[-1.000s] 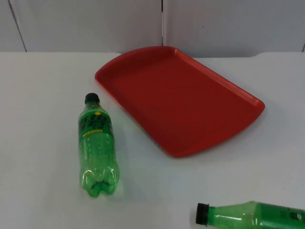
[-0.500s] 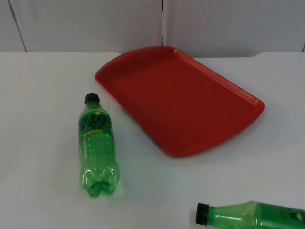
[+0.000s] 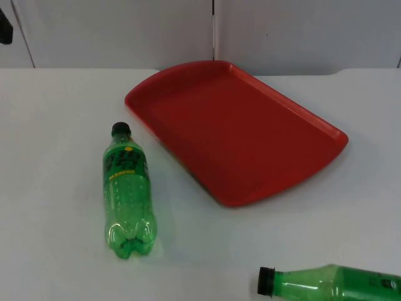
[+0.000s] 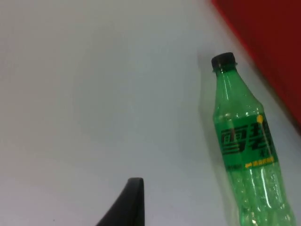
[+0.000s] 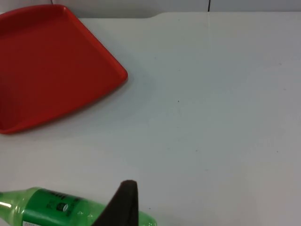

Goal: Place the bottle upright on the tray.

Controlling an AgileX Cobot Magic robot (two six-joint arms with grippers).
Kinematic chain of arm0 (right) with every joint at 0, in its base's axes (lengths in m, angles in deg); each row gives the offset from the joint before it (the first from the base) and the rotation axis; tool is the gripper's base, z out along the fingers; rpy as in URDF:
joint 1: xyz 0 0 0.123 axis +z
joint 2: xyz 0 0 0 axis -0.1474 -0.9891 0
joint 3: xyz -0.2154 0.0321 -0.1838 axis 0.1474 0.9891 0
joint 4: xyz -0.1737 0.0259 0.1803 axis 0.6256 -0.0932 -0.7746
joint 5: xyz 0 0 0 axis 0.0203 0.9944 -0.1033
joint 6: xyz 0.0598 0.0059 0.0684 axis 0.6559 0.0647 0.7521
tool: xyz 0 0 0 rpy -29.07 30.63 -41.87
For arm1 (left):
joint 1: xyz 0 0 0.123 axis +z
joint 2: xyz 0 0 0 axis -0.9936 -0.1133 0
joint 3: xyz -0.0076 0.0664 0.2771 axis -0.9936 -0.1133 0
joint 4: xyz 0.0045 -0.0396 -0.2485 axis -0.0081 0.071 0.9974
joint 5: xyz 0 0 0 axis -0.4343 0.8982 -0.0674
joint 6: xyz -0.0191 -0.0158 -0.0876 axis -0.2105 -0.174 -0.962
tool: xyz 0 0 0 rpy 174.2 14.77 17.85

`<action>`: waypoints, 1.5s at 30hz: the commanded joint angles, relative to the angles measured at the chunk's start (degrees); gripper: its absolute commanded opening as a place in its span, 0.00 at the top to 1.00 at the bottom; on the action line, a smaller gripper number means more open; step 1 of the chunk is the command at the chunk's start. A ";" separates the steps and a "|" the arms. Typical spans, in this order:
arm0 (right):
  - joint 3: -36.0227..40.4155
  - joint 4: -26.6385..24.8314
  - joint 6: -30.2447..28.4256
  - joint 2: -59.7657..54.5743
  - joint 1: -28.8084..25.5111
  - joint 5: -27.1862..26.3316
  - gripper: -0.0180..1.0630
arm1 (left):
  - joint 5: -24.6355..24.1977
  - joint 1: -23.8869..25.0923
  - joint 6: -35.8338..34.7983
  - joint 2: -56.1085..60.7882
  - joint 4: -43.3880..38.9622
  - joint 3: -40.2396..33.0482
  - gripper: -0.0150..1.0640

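A second green bottle (image 3: pixel 332 281) lay nearest. The green soda bottle (image 3: pixel 128 190) lay flat just beside the empty red tray (image 3: pixel 326 128). Both grippers' finger states I couldn't tell. A mid-body grasp seemed wisest.

white table top (image 3: pixel 56 188) | meets grey partition wall (image 3: pixel 125 31) at far edge | wall split by a dark vertical seam

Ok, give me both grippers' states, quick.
Left gripper: above the table near the bottle, cannot be told.
Right gripper: above the second bottle, cannot be told.
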 commanded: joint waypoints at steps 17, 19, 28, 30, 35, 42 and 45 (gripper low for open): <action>0.12 0.11 0.02 0.20 -0.38 -0.19 0.01 | 1.45 -12.37 -8.18 -17.55 -1.44 8.62 0.01; 0.12 0.11 0.02 0.20 -0.38 -0.19 0.01 | 1.24 -13.51 -10.82 -20.10 -2.76 10.23 0.01; 0.12 0.11 0.02 0.20 -0.38 -0.19 0.01 | -0.10 -17.34 -19.43 -28.21 -4.91 16.58 0.01; 0.12 0.11 0.02 0.20 -0.38 -0.19 0.01 | -0.82 -17.74 -21.84 -29.32 -6.67 17.60 0.01; 0.12 0.11 0.02 0.20 -0.38 -0.19 0.01 | -3.37 -18.96 -27.84 -34.17 -10.65 20.28 0.01; 0.12 0.11 0.02 0.20 -0.38 -0.19 0.01 | -3.65 -18.96 -29.05 -37.27 -9.61 20.28 0.01; 0.12 0.11 0.02 0.20 -0.38 -0.19 0.01 | -2.09 -19.58 -29.71 -38.58 -9.99 20.28 0.01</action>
